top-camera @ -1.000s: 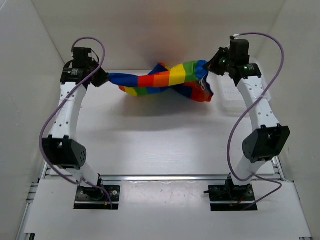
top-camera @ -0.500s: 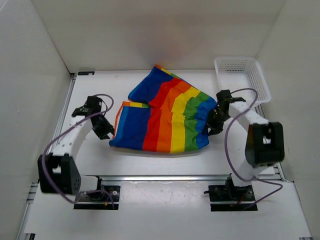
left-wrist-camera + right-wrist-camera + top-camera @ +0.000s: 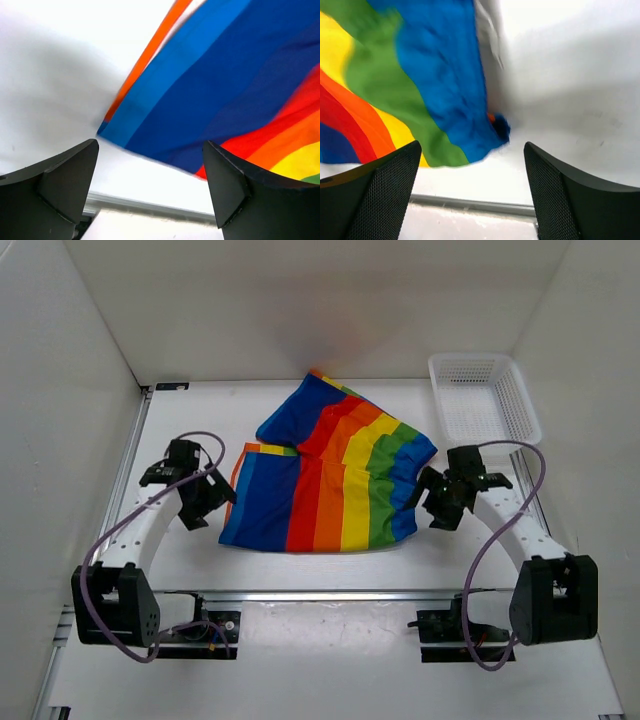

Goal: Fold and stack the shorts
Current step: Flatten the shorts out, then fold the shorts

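Observation:
The rainbow-striped shorts (image 3: 330, 480) lie spread flat on the white table, their blue, red, orange, yellow and green stripes running from back to front. My left gripper (image 3: 212, 502) stands open just left of the shorts' blue near-left corner (image 3: 165, 135), nothing between its fingers (image 3: 65, 185). On the other side my right gripper (image 3: 425, 502) is open too, a little apart from the blue and green near-right corner (image 3: 465, 130). Neither gripper touches the fabric.
A white plastic mesh basket (image 3: 484, 398) sits at the back right corner. White walls close in the table on three sides. A metal rail (image 3: 330, 594) runs along the near edge in front of the arm bases.
A second ago both grippers held the shorts stretched in the air at the back. The shorts came down onto the table, both grippers opened and let go, and they have drawn slightly outward.

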You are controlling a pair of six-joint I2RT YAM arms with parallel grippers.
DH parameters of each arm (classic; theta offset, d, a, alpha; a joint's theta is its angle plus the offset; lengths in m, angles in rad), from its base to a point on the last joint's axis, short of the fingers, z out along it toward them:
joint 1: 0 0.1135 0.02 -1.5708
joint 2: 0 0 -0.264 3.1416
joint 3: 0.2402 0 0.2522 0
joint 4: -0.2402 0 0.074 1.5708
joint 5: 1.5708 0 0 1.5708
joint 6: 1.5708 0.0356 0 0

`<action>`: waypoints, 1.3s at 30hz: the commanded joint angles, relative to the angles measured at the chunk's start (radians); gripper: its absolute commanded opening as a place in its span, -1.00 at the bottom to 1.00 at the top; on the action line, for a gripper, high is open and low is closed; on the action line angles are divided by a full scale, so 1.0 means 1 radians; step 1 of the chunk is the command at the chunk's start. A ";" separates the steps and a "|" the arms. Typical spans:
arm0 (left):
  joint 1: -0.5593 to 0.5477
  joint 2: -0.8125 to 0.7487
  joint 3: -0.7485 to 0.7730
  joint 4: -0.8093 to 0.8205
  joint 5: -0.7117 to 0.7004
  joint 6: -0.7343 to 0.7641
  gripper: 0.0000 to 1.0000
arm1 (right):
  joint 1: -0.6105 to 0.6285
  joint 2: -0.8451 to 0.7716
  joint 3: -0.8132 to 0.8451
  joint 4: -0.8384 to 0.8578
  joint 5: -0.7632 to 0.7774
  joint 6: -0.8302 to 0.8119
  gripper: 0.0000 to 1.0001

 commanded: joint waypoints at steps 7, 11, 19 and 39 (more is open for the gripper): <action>-0.005 0.081 -0.169 0.079 0.103 -0.090 0.91 | 0.005 -0.051 -0.218 0.191 -0.136 0.169 0.73; -0.005 0.141 -0.180 0.122 0.103 -0.110 0.89 | 0.005 -0.009 -0.281 0.292 -0.170 0.224 0.64; -0.014 0.244 -0.177 0.178 0.092 -0.121 0.22 | 0.042 0.083 -0.324 0.452 -0.121 0.283 0.16; 0.015 0.035 0.593 -0.140 0.015 -0.082 -0.79 | 0.052 0.104 0.538 -0.097 -0.011 -0.070 -1.00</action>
